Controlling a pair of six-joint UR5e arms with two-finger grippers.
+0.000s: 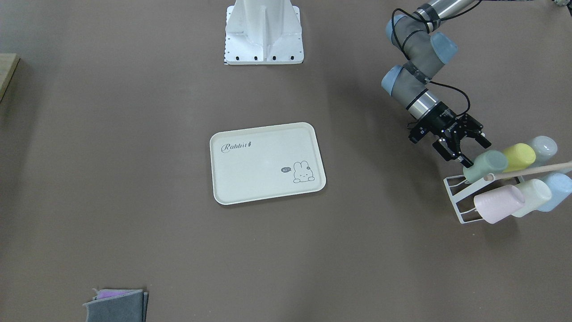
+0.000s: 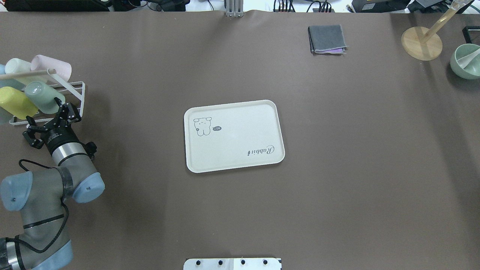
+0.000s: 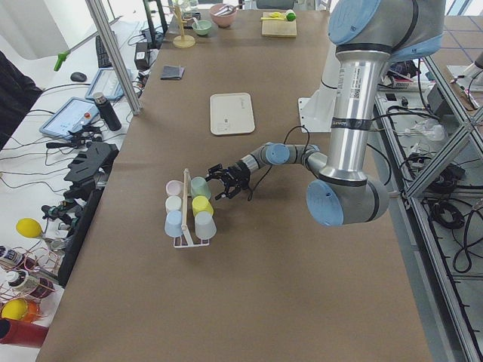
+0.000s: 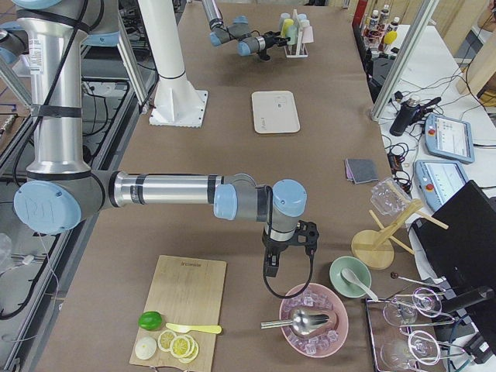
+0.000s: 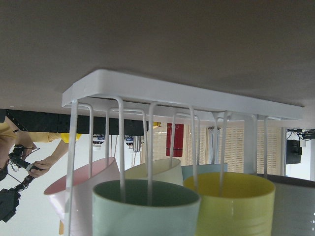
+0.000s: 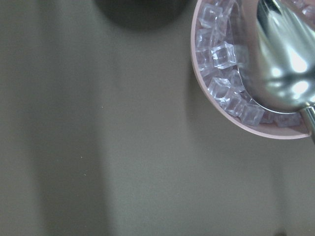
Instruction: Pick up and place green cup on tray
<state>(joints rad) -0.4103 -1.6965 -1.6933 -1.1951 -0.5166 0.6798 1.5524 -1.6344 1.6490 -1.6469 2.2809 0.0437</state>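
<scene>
The green cup [image 1: 489,163] [image 2: 45,95] [image 3: 199,186] hangs upside down on a white wire rack [image 1: 456,197] [image 2: 75,88] among yellow, pink, blue and pale cups. My left gripper [image 1: 473,152] [image 2: 44,112] is open right at the cup's side, its fingers spread above the rim. In the left wrist view the green cup [image 5: 147,211] fills the bottom centre under the rack's wires [image 5: 182,93]. The cream tray [image 1: 250,179] [image 2: 240,123] lies bare at mid-table. My right gripper [image 4: 271,271] hangs beside a pink bowl of ice; I cannot tell its state.
A folded grey cloth [image 2: 326,38] lies at the far side, with a wooden stand [image 2: 422,43] and a green bowl [image 2: 467,60] to its right. The pink ice bowl [image 4: 314,319] holds a metal scoop, next to a cutting board [image 4: 182,298]. A person's hand [image 5: 44,164] shows beyond the rack.
</scene>
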